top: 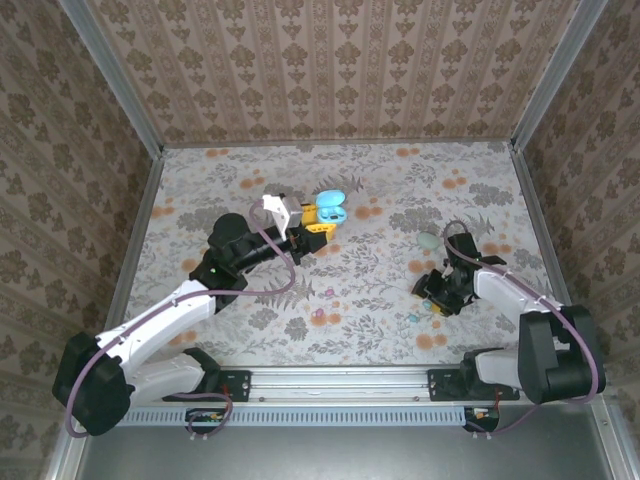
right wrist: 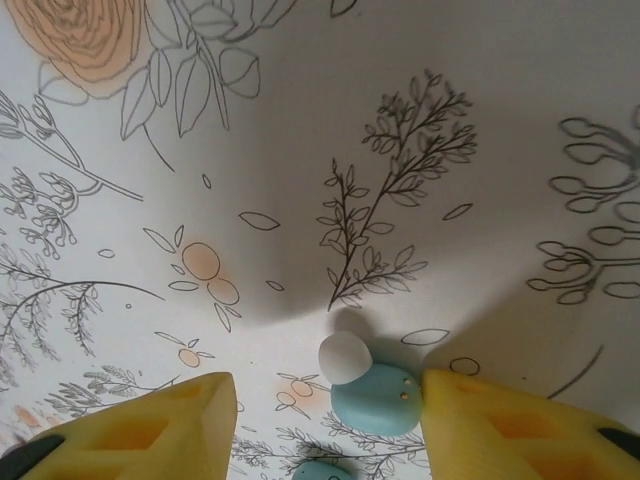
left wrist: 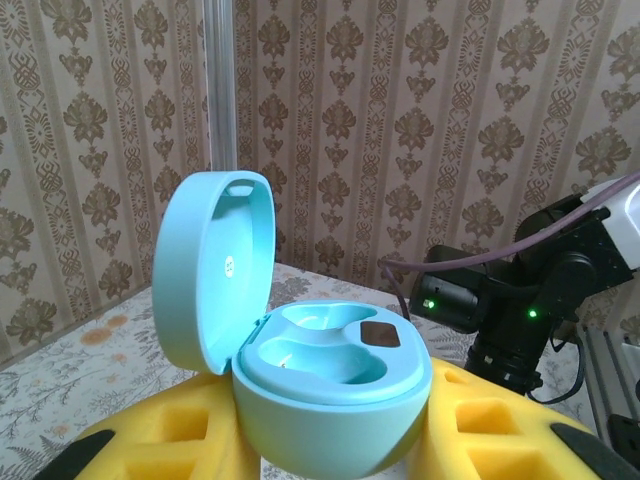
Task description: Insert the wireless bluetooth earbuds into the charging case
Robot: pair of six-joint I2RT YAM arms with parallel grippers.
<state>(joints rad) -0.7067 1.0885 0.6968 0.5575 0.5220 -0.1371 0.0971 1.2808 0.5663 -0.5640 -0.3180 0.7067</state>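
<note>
My left gripper is shut on the open cyan charging case, which it holds above the cloth at the middle back. In the left wrist view the case sits between the yellow fingers, lid tipped up to the left, both wells bare. My right gripper is low over the cloth at the right, and its jaws stand open. A cyan earbud with a white tip lies between them, touching the right finger; the left finger is well apart. A second cyan earbud peeks in at the bottom edge.
A pale green pebble-shaped case lies shut just behind the right gripper. Two small pink buds and a cyan one rest on the flowered cloth at the middle front. Patterned walls close in three sides.
</note>
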